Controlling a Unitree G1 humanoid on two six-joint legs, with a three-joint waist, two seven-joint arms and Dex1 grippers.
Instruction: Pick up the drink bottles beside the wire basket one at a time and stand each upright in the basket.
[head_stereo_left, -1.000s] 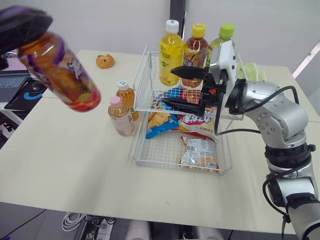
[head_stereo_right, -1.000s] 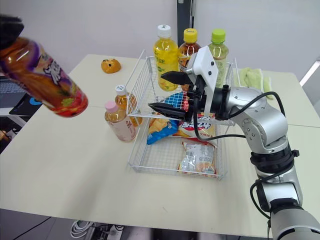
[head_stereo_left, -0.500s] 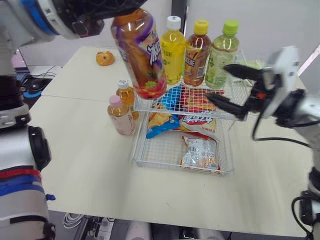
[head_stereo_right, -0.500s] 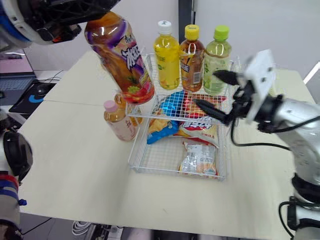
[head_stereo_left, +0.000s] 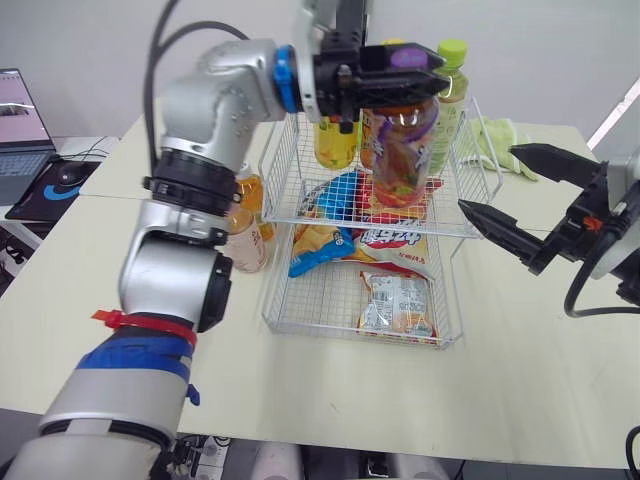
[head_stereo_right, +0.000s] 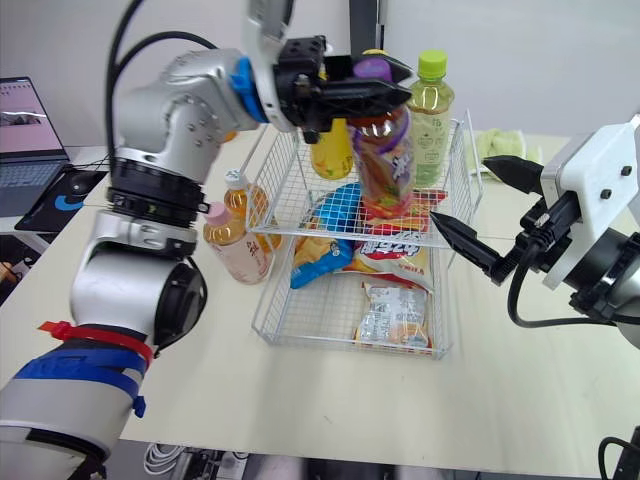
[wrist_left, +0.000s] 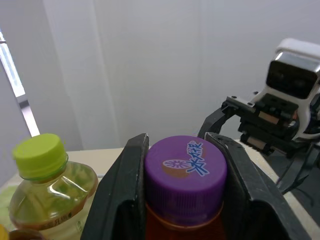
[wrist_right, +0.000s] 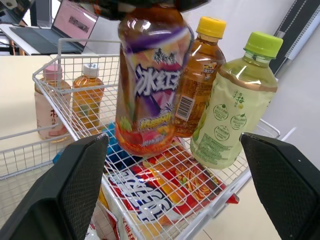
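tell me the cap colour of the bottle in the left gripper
The cap is purple with a printed logo, clearest in the left wrist view.

1. Both eye views look forward and down from the head over the table (head_stereo_left: 60, 280), sharing the wire basket (head_stereo_left: 285, 190) at middle distance
2. The left wrist view sits right above the purple-capped bottle (wrist_left: 184, 175)
3. The right wrist view faces that bottle closely from the basket's side

Purple-capped amber bottle (wrist_right: 150, 85) with purple label, lime-capped pale green bottle (wrist_right: 232, 107), yellow-capped brown bottle (wrist_right: 199, 75), white wire basket (head_stereo_left: 320, 300)
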